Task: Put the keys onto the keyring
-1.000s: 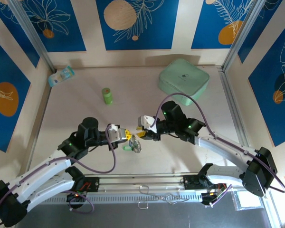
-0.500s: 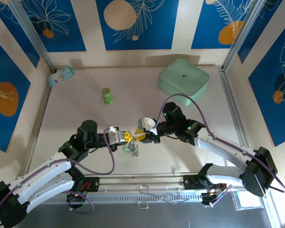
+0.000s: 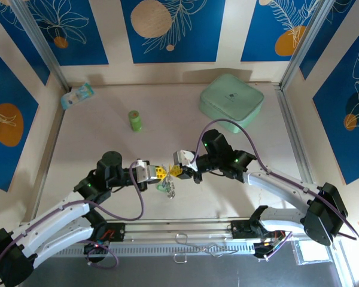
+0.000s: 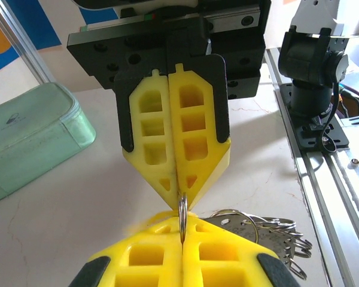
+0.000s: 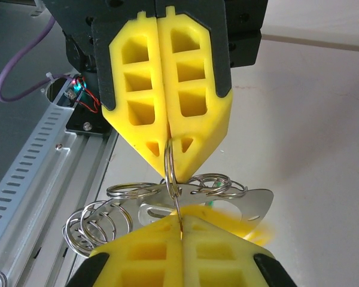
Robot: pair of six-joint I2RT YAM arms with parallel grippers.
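Over pale table (image 3: 107, 143), left gripper (image 3: 161, 173), right gripper (image 3: 175, 171), both clamped onto keyring (image 5: 170, 170).

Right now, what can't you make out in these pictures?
- Top view: keys too small to count.
- Right wrist view: ring top hidden in the left hand, bottom in the right hand.
- Right wrist view: green patch blurred behind the plate.

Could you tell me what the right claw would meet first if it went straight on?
Almost at once, the left claw, facing the right claw tip to tip; both are shut on the keyring between them.
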